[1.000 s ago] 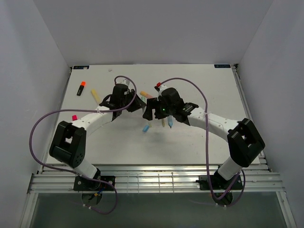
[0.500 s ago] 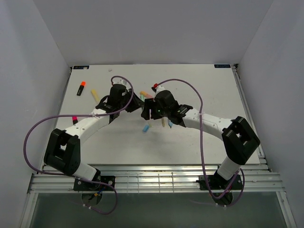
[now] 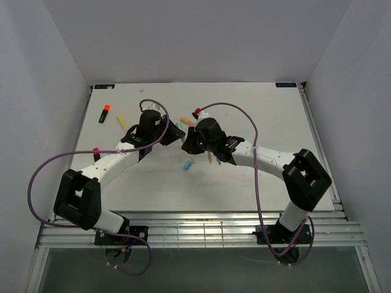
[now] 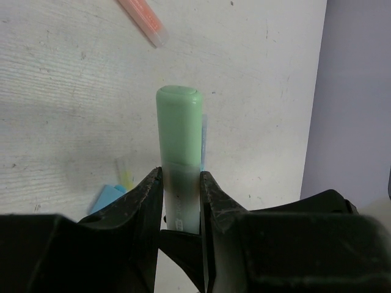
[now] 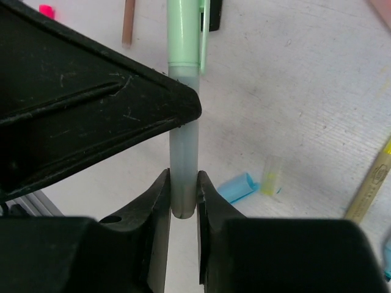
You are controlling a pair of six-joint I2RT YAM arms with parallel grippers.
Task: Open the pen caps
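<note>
A pale green highlighter (image 5: 183,122) is being held above the table (image 4: 61,91). Its frosted barrel is being clamped by the left gripper (image 4: 180,183) just below the green cap (image 4: 178,122), while the barrel's tail is being pinched by the right gripper (image 5: 182,183), seemingly so both ends are braced for pulling; the cap is not yet off.

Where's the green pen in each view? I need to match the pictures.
Top: green pen is a sliver mid-table between left hand and right hand, mostly hidden.
Left wrist: centre, upright, pinched by the left hand.
Right wrist: centre, running to the top edge, tail pinched by the right hand.
Shared landmark: blue cap on the table.
</note>
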